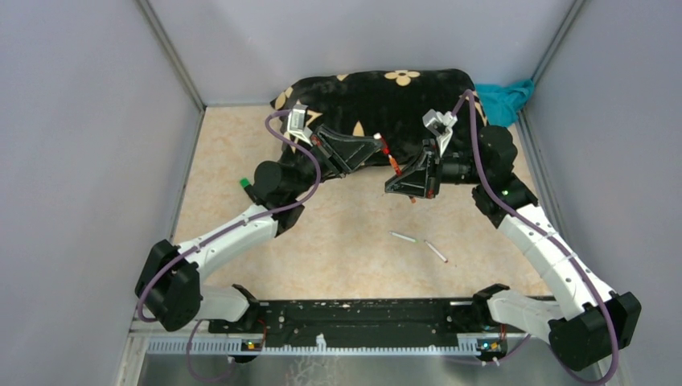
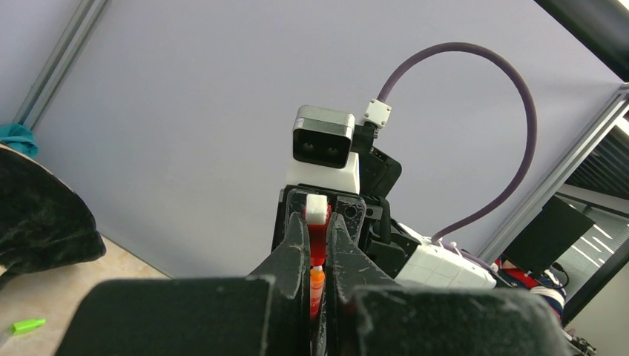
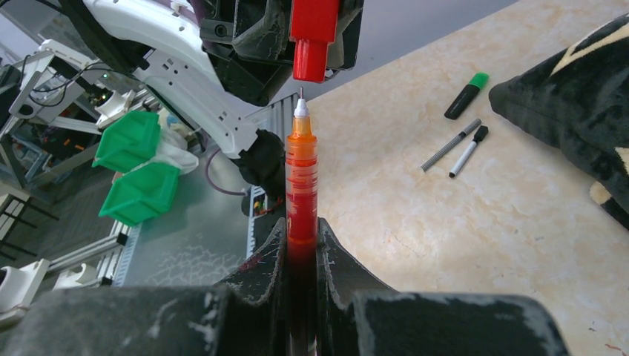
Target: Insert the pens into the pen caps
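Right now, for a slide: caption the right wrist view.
Right gripper holds the orange-red pen, tip nearly at the red cap clamped in the left gripper.

Hidden and cut parts around the red pen
In the right wrist view the lower barrel of the red pen [image 3: 301, 170] is hidden between the fingers [image 3: 263, 274] of the right gripper [image 3: 301, 222]; the red cap [image 3: 313, 37] just above it is cut by the top edge, and the black cushion [image 3: 578, 111] to its right by the right edge
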You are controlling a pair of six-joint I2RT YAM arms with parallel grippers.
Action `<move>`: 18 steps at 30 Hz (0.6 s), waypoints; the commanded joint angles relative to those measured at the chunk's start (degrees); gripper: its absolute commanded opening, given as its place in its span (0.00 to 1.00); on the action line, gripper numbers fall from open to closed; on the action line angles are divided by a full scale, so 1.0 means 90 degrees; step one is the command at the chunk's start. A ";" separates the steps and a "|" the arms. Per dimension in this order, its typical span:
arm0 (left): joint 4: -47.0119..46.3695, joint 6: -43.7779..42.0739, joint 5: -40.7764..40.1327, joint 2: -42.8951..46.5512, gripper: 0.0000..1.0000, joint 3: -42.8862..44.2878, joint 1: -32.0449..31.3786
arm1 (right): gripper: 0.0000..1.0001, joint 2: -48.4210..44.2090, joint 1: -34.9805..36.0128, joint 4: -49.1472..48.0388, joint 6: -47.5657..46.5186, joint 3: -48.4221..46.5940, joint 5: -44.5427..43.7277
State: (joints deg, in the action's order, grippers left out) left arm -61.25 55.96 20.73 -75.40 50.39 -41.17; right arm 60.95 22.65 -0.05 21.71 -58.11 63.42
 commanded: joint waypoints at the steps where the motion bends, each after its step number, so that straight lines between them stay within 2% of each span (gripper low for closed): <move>1: -0.0115 0.0051 0.0206 -0.0043 0.00 0.0209 -0.0035 | 0.00 0.0015 0.0061 -0.0258 0.0097 -0.0042 -0.0031; 18: 0.0118 0.0023 0.0368 -0.0089 0.00 0.0363 -0.0074 | 0.00 0.0035 0.0062 -0.0297 0.0159 -0.0065 -0.0032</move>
State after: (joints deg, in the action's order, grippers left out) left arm -60.34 56.01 22.00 -75.68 51.00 -41.47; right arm 61.30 22.68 -0.67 22.61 -58.11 63.22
